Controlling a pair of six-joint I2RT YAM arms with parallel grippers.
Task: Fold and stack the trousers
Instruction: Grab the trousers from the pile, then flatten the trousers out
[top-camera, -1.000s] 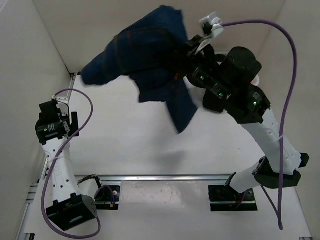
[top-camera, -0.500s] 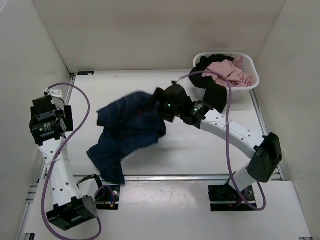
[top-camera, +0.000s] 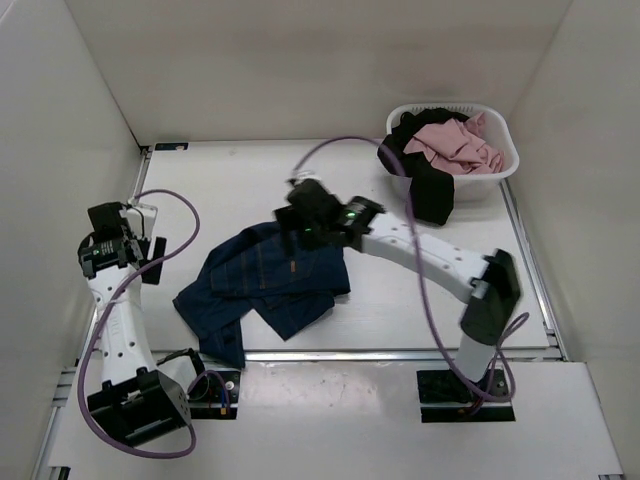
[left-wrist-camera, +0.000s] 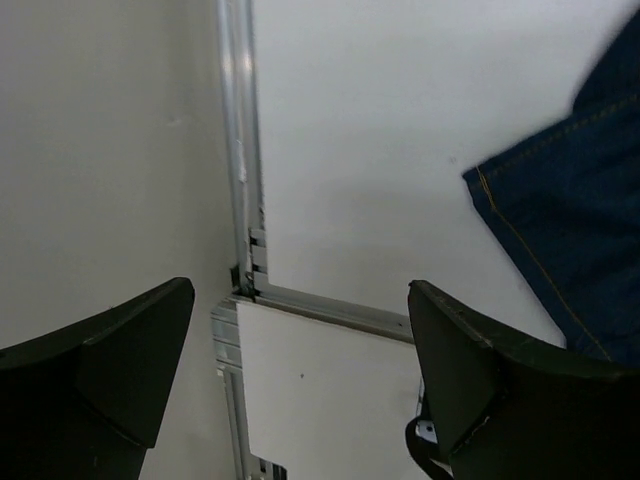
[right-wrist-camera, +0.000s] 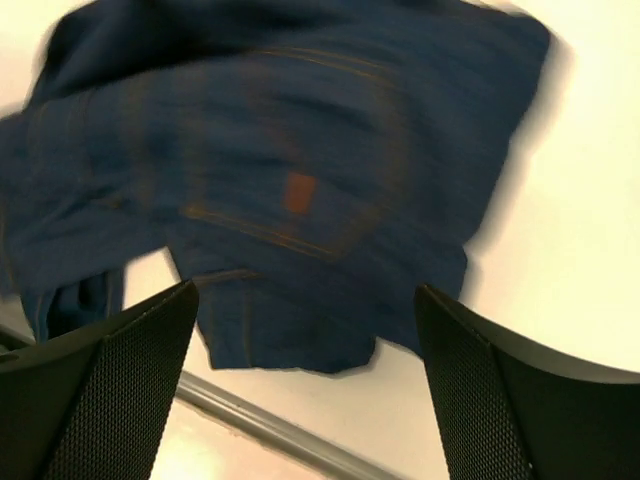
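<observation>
The trousers (top-camera: 262, 288) are dark navy jeans, lying in a crumpled heap on the table left of centre, one leg trailing to the front edge. My right gripper (top-camera: 302, 222) hovers over their upper right part, open and holding nothing. The right wrist view shows the trousers (right-wrist-camera: 300, 150) blurred below the open right gripper (right-wrist-camera: 305, 292), their tan patch (right-wrist-camera: 298, 190) facing up. My left gripper (top-camera: 122, 246) stands open at the far left, apart from the cloth. In the left wrist view a stitched hem of the trousers (left-wrist-camera: 570, 230) lies to the right of the open left gripper (left-wrist-camera: 300, 290).
A white basket (top-camera: 505, 166) stands at the back right, holding a pink garment (top-camera: 458, 146) and a black garment (top-camera: 430, 192) that hangs over its rim. A metal rail (top-camera: 380, 353) runs along the table's front edge. White walls enclose the left, back and right sides.
My right gripper opened and let go of the trousers, which dropped from the air at the back onto the table. The right arm swung down toward the middle.
</observation>
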